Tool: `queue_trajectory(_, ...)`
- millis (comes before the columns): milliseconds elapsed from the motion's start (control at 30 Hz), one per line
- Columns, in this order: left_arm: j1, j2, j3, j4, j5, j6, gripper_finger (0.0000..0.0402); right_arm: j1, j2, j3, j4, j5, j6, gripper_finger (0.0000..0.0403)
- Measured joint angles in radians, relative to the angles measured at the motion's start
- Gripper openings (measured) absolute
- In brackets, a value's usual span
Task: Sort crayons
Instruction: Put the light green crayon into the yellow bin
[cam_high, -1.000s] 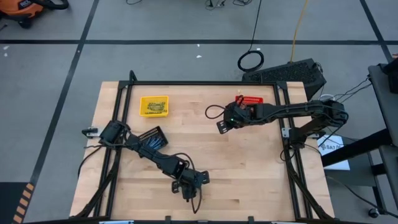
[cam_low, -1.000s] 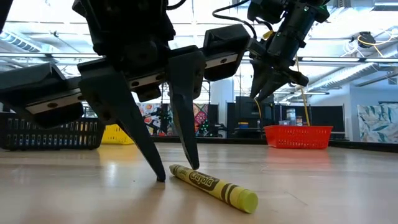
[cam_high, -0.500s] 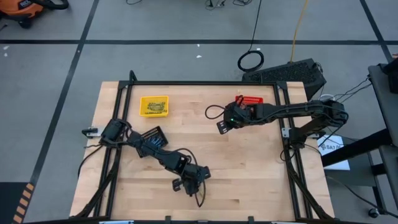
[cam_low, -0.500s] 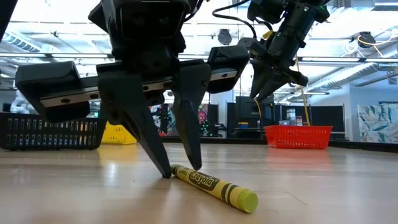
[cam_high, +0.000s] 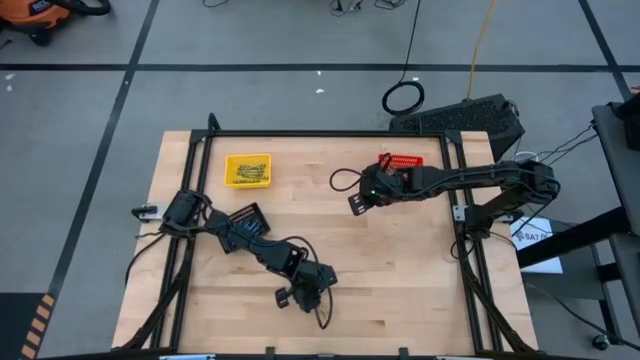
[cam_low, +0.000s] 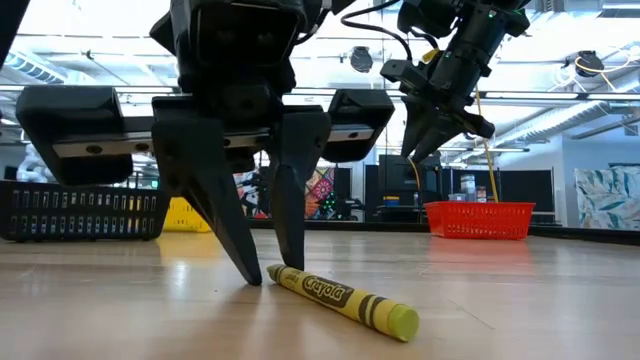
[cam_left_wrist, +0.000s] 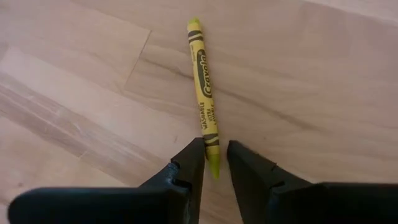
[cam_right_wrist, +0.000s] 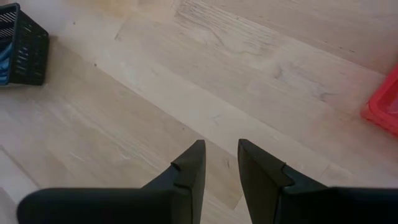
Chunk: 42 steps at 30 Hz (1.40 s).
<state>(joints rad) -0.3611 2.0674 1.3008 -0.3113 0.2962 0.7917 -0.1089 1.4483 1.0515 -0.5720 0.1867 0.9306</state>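
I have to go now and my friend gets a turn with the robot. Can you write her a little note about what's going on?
Left end effector: down at the table's near edge, fingers open on either side of one end of the yellow crayon, which lies flat on the wood, not gripped yet.
Right end effector: open, empty, held above the table beside the red basket.
Yellow basket at the back left has yellow crayons in it; the black basket sits on the left.
Left to do: close on the yellow crayon, lift it and carry it, probably to the yellow basket.

We look straight down on the table from overhead, level across it from its surface, and closely down from both wrists.
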Motion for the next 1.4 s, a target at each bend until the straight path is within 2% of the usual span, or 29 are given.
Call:
queue_trajectory(100, -0.001, 0.001, -0.001, 0.022, 0.014, -0.049, 0.007, 0.0, 0.0, 0.0, 0.0, 0.0, 0.0, 0.0082)
queue_trajectory(467, -0.001, 0.002, -0.001, 0.038, 0.017, -0.053, 0.0007, 0.0, 0.0, 0.0, 0.0, 0.0, 0.0, 0.0082)
queue_trajectory(933, 0.003, -0.015, 0.001, -0.043, 0.019, -0.053, 0.0001, 0.0, 0.0, 0.0, -0.001, 0.0, -0.007, 0.0082)
queue_trajectory(1200, 0.01, -0.106, -0.001, -0.083, -0.032, -0.053, 0.0002, 0.0, 0.0, 0.0, -0.006, 0.0, -0.011, 0.0082)
queue_trajectory(1400, 0.021, -0.106, -0.003, -0.169, -0.056, -0.053, 0.0001, 0.0, 0.0, 0.0, -0.008, 0.0, -0.01, 0.0082)
